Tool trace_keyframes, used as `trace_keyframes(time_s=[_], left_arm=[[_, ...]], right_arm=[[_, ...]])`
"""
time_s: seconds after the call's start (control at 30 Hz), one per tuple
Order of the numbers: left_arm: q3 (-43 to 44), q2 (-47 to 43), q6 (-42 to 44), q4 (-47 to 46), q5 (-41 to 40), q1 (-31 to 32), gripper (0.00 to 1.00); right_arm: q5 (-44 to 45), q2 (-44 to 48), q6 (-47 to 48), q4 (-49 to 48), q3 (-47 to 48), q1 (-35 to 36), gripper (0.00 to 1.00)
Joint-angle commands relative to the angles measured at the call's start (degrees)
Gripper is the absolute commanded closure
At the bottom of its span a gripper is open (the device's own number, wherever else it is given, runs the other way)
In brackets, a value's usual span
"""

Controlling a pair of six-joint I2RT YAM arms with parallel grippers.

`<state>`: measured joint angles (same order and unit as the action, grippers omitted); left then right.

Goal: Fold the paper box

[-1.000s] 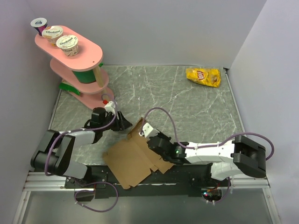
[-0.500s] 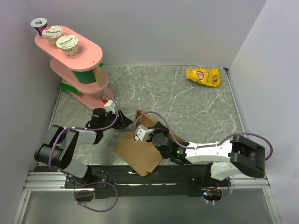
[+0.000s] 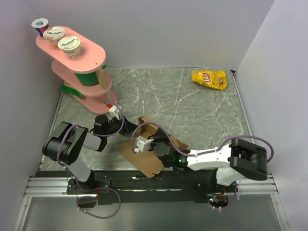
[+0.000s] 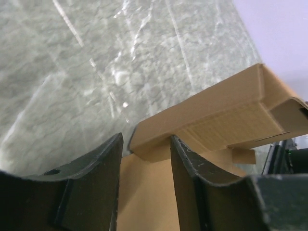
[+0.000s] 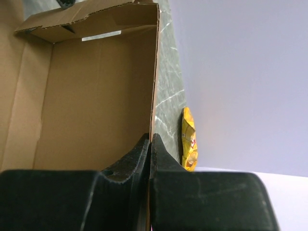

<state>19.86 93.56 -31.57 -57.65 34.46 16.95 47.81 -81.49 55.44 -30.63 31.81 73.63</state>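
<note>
The paper box (image 3: 148,165) is plain brown cardboard, partly raised, near the table's front edge between the two arms. My right gripper (image 5: 150,138) is shut on the thin top edge of one upright wall of the paper box (image 5: 96,96), whose inside faces the right wrist camera. My left gripper (image 4: 146,159) reaches in from the left with its jaws open. A cardboard panel lies in the gap between its fingers (image 4: 98,173). A folded corner of the paper box (image 4: 226,115) sits just past their tips. In the top view the left gripper (image 3: 119,127) sits at the box's left side.
A yellow chip bag (image 3: 209,79) lies at the back right of the grey marble-patterned table (image 3: 168,91). A pink three-tier stand (image 3: 79,62) with yogurt cups (image 3: 69,43) is at the back left. White walls close in three sides.
The right arm has lifted the box wall it holds a little higher. The left gripper has moved closer to the box and its jaws have narrowed a little.
</note>
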Motion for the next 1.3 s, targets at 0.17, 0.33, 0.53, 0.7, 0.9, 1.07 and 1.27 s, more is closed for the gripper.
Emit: trace_keyframes(time_s=[0.17,0.33,0.53,0.7,0.9,1.07,1.27], left_arm=[[3.16,2.33,0.36,-10.3,3.87,2.46,0.52],[4.84,2.33,3.27,-7.39,1.67,5.11,0.54],[7.03,3.38,5.2,-6.78,1.93,7.13,0.54],[8.18,4.96,6.17,-8.88,0.53,8.71,0.54],[10.55,6.02,8.54,-8.53,-2.02,10.56,0.55],[10.82,6.46,9.42,-10.55,-4.66,11.7,0.57],[11.52,6.46,12.85,-10.73,-9.06,12.84,0.4]], right_arm=[[-1.85,1.69,-6.92,4.44,2.38,0.73,1.0],[-1.84,1.95,-8.24,5.23,2.38,0.73,1.0],[-3.42,3.01,-11.14,6.29,2.46,0.73,1.0],[-4.66,3.36,-12.37,7.25,2.55,0.73,1.0],[-7.12,3.89,-15.01,8.83,2.46,0.64,1.0],[-7.91,3.71,-16.5,9.71,2.38,0.64,1.0],[-9.93,4.5,-18.7,10.95,2.38,0.64,1.0]])
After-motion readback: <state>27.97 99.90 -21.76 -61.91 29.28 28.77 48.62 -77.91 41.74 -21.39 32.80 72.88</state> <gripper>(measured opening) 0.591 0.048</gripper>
